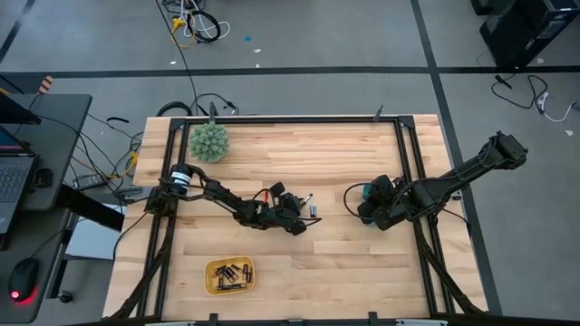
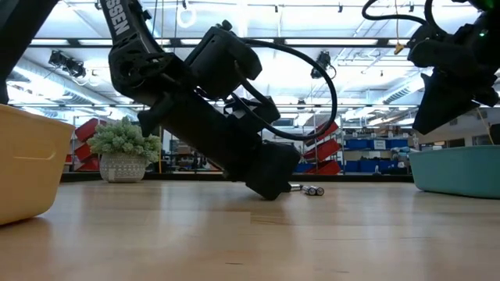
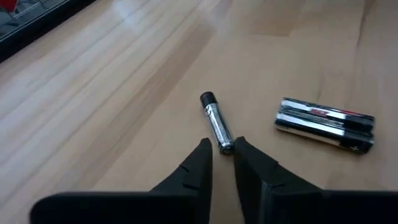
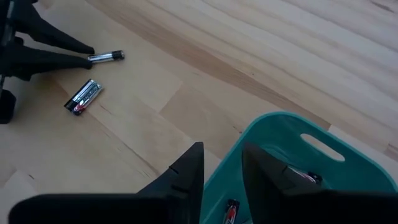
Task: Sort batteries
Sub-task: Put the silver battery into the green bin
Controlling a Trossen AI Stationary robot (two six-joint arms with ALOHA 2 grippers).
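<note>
A silvery battery with a black end (image 3: 215,121) lies on the wood, and a pair of black-and-silver batteries (image 3: 324,123) lies side by side close to it. My left gripper (image 3: 221,148) is low at the table's middle, open by a narrow gap, its fingertips on either side of the silvery battery's near end. My right gripper (image 4: 221,158) hangs open and empty over the rim of the teal tray (image 4: 280,124), which holds a few batteries (image 4: 230,211). Several dark batteries lie in the yellow tray (image 1: 229,274). My left gripper's fingertips (image 3: 238,146) flank the near end of the silvery battery (image 3: 225,145), slanting down from the table's left and lying along the battery. Whether they touch it, I cannot tell. The battery lies flat on the table.
A potted green plant (image 1: 209,141) sits near the far left corner. The yellow tray (image 2: 23,164) is toward the near edge and the teal tray (image 2: 461,172) is at the right. Black rails (image 1: 408,154) run along the table's sides. Bare wood lies between the trays.
</note>
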